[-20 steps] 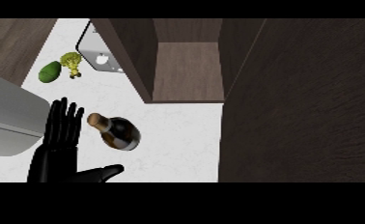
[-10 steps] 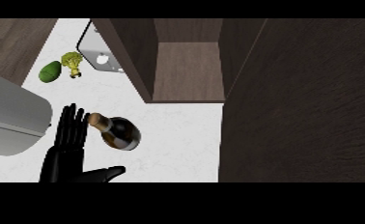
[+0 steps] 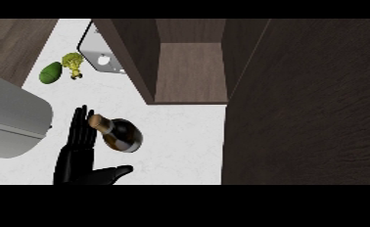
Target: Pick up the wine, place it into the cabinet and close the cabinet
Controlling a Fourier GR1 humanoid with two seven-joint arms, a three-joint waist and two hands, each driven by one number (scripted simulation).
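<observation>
low at seven o'clock on the white desk (image 3: 180,138), a black hand (image 3: 78,155) comes in from the bottom edge with its fingers straight and pointing toward twelve, thumb spread out toward three; it holds nothing. from where it enters it looks like the robot's left hand, and no other hand shows. the wine (image 3: 115,133) stands just beside those fingers on their three o'clock side, seen from almost straight above: the cork-coloured top sits at about eleven o'clock from the dark round body, so its long axis runs nearly up toward the viewer with a slight lean that way. the neck appears to touch or all but touch the fingers, though contact cannot be made out for sure. this is the relation the grasp turns on: the bottle lies to the palm side of the open hand, between fingers and thumb, so the hand would need to curl round the body, not travel far. the open cabinet (image 3: 189,69) is at twelve to one o'clock from the bottle, its wooden floor showing and its door (image 3: 296,99) swung out along the three o'clock side. an avocado (image 3: 51,72) and broccoli (image 3: 72,62) lie well apart at ten o'clock, beside a sink (image 3: 101,57). the pick-up seems only about to begin.
</observation>
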